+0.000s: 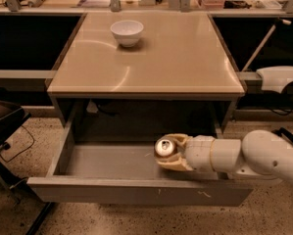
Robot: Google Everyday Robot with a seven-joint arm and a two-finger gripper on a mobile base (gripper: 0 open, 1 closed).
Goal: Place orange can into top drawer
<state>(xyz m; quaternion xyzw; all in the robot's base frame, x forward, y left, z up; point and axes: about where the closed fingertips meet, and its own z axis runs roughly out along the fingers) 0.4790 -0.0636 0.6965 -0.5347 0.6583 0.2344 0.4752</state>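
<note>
The top drawer [136, 192] is pulled fully open below the tabletop, its grey floor bare and its flat front panel scuffed. My gripper [169, 153] reaches in from the right, over the drawer's right half, and is shut on the orange can [164, 148]. The can's silver top with pull tab faces up toward the camera. Its body is mostly hidden between the cream fingers [175, 165]. The can sits low inside the drawer; I cannot tell whether it touches the floor.
A white bowl [127, 32] stands at the back of the beige tabletop [146, 62]. A dark chair [4, 121] is at the left. Cluttered shelves run along the back. A white robot part [280, 77] sits at the right.
</note>
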